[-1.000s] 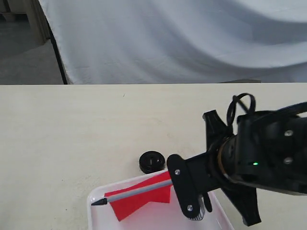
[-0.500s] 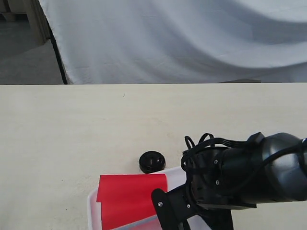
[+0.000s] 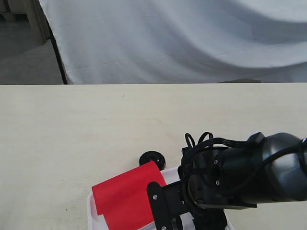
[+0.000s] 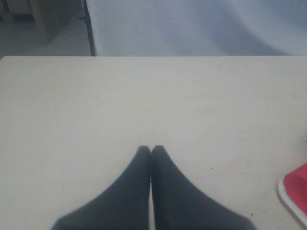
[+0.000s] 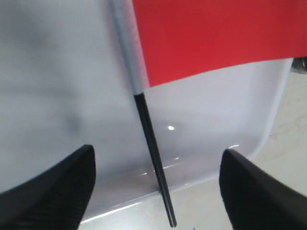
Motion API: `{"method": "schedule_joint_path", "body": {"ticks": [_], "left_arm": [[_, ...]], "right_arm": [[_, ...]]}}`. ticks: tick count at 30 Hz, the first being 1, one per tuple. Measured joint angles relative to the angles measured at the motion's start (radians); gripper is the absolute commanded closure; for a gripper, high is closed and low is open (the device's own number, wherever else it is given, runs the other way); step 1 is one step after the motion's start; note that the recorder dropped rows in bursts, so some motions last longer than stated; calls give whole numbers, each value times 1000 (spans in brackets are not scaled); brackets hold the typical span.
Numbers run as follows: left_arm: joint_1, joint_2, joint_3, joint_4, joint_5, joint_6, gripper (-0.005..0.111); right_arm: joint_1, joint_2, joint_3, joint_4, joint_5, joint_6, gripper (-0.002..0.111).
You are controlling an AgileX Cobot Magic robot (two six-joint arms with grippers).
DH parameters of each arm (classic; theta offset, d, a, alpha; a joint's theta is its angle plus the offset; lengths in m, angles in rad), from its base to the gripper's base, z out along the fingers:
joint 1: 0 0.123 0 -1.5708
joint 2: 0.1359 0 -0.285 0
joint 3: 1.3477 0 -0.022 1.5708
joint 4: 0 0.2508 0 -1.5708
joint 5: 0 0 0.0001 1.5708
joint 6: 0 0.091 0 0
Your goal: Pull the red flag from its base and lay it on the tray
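My right gripper (image 5: 157,151) hung wide open over the tray (image 5: 268,115), where the red flag (image 5: 216,33) lay with its pole end poking past the rim and the base (image 3: 151,157) just beside the tray, so I judged a straight lift, clear of that pole, best.

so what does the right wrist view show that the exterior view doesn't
Only the right wrist view shows the pole, its black end poking over the rim of the tray, and the right gripper open on either side of it. Only the exterior view plainly shows the base just beyond the tray, and the white drape. Both show the red flag lying on the tray.
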Motion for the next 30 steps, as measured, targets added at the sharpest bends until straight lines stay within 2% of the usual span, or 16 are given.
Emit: {"method": "schedule_joint_path", "body": {"ticks": [7,10,12,13,18,23,30], "left_arm": [[0,0,0,0,0,0,107],[0,0,0,0,0,0,107],[0,0,0,0,0,0,107],[0,0,0,0,0,0,107],[0,0,0,0,0,0,107],[0,0,0,0,0,0,107],[0,0,0,0,0,0,107]], "right_arm": [[0,-87,0,2,15,57,66],[0,-149,0,4,11,67,84],[-8,-184,0,4,-10,80,104],[-19,-203,0,4,-32,94,108],[-118,-262,0,38,-180,224,109],[-258,-271,0,189,-296,274,109],[-480,-289,-7,442,-242,236,109]]}}
